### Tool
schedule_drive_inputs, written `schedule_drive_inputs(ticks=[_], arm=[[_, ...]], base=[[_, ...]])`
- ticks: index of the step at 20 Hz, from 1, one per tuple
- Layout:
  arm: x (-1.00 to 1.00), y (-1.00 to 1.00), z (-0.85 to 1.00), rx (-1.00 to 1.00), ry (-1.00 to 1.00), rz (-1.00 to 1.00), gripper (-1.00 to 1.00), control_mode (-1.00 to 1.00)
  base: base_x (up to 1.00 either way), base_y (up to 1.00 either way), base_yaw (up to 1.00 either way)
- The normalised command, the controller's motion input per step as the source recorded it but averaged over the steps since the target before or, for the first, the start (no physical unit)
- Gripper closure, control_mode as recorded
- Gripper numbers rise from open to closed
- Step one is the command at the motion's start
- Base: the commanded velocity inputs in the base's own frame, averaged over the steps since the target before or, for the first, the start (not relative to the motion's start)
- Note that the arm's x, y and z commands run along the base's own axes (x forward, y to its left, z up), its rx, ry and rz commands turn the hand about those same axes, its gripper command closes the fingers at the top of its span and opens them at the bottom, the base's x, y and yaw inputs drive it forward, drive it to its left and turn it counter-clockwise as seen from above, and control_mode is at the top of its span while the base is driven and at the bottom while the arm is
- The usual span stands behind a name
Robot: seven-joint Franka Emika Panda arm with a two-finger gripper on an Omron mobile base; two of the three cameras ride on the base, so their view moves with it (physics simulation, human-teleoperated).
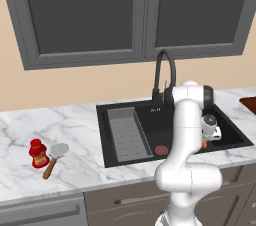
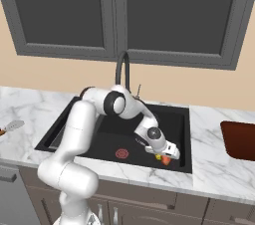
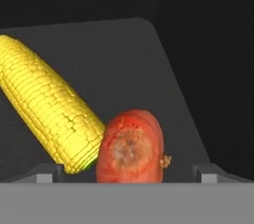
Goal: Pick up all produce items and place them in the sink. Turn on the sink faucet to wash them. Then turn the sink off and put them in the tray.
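Note:
Both produce items lie on the floor of the black sink (image 2: 109,137) in its near right corner. In the hand view the yellow corn cob (image 3: 47,106) slants to the left, its greenish end touching the orange-red vegetable (image 3: 130,146). My gripper (image 3: 126,174) is low in the basin and open, with one fingertip on each side of the orange-red vegetable and gaps to both. From the right base view, the gripper (image 2: 167,154) hangs over the vegetable (image 2: 166,160). The black gooseneck faucet (image 1: 165,72) stands behind the basin. The reddish-brown tray (image 2: 240,140) rests on the counter to the right.
A grey ribbed insert (image 1: 127,134) fills the sink's left part, and a red drain (image 1: 161,150) sits mid-floor. A red squat bottle (image 1: 37,153) and a wooden-handled spatula (image 1: 54,158) lie on the marble counter at left. Dark wall cabinets (image 1: 130,10) hang overhead.

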Motion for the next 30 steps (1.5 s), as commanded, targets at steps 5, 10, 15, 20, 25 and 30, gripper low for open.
schedule_drive_inputs(ticks=[5,10,15,20,25,30], arm=[[0.19,-0.07,-0.12,0.0,0.03,0.0,-1.0,-1.0],[0.12,-0.03,-0.14,0.0,0.03,0.0,-1.0,-1.0],[0.02,0.0,-0.21,0.0,0.01,0.0,1.0,-1.0],[-0.04,0.0,-0.26,0.0,0.0,0.0,1.0,-1.0],[-0.12,0.0,0.03,0.0,0.0,0.0,1.0,-1.0],[-0.12,-0.02,0.58,0.0,-0.03,0.0,1.0,-1.0]], base=[[0.0,0.0,0.0],[0.0,0.0,0.0],[0.0,0.0,0.0],[0.0,0.0,0.0],[0.0,0.0,0.0],[0.0,0.0,0.0]])
